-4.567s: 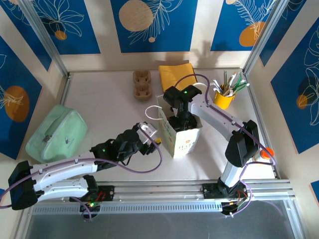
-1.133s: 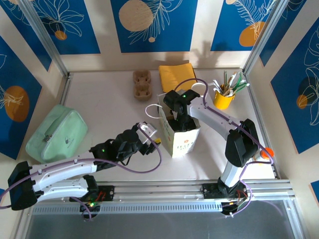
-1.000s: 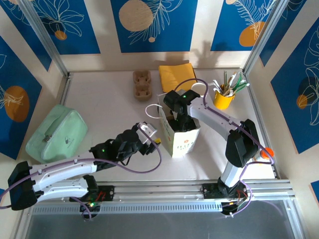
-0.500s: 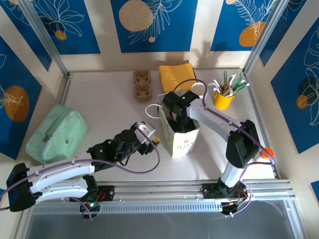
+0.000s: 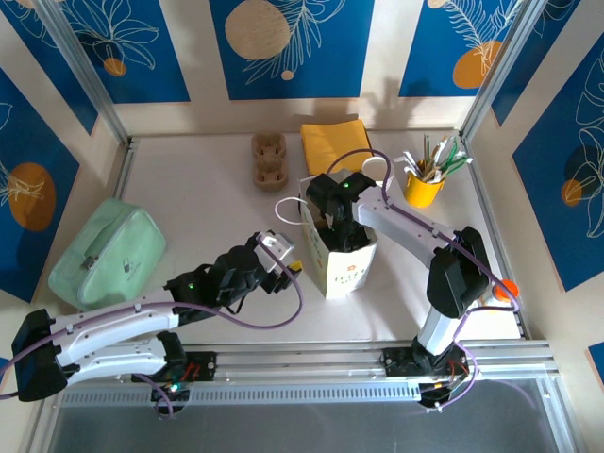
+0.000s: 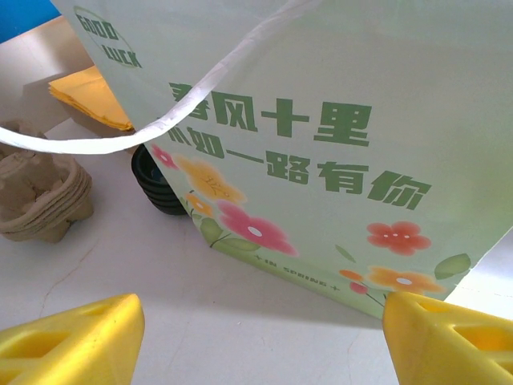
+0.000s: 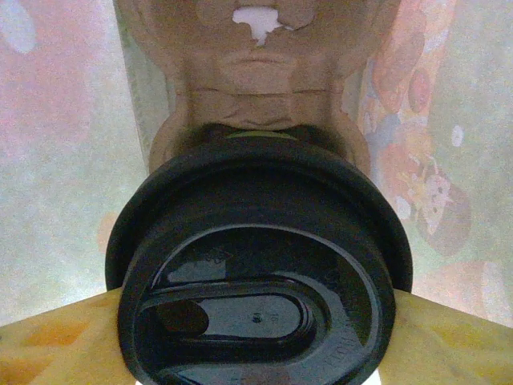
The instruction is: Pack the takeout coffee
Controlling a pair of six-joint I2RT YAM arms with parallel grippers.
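Note:
The takeout coffee (image 7: 256, 273) is seen from above, its black sip lid covering the cup. It sits low inside the pale green flowered paper bag (image 5: 347, 269), against a brown pulp carrier (image 7: 256, 72). My right gripper (image 5: 338, 231) reaches down into the bag's mouth, with one yellow finger on each side of the cup under the lid. The lid hides whether they touch it. My left gripper (image 6: 264, 337) hovers well above the table, facing the bag's printed side (image 6: 321, 136), open and holding nothing.
A stack of pulp trays (image 5: 269, 160) and yellow napkins (image 5: 333, 143) lie behind the bag. A black ribbed stack (image 6: 156, 184) stands at the bag's far corner. A yellow pen cup (image 5: 423, 184) is at the right and a mint pouch (image 5: 106, 250) at the left.
My right wrist has shifted slightly within the bag's mouth. My left arm has eased back a little toward the left.

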